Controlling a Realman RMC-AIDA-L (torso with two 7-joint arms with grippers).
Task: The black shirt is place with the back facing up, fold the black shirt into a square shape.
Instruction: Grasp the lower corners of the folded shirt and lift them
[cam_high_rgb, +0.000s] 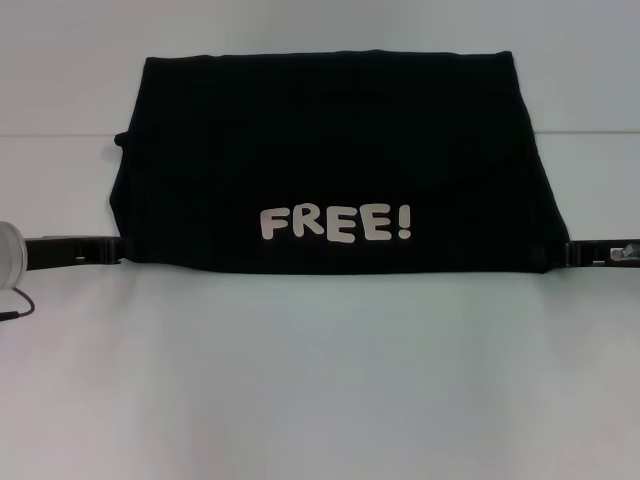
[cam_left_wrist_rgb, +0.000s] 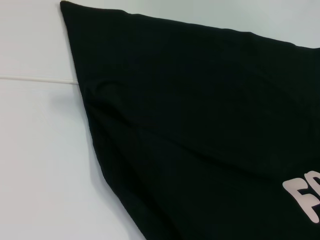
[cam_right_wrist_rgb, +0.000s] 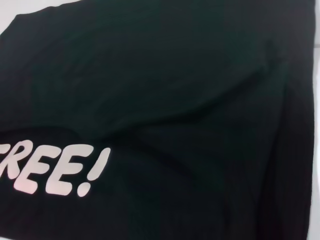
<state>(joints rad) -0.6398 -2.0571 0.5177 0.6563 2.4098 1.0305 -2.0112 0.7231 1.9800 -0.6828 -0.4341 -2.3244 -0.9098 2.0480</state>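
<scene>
Left fingers pinch black shirt corner.

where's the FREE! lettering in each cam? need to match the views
Head view: FREE! lettering low on the black shirt, centred, near its front edge.
Left wrist view: only the first letters, cut off at the frame edge.
Right wrist view: most of it, first letter cut off.
Shared landmark: the lettering itself.

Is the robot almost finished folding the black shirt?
Partway, it seems. The black shirt already lies folded over on the white table, its "FREE!" lettering facing up. The left gripper and right gripper sit at its two near corners. It is still a wide rectangle, so it needs more folding to make a square.
</scene>
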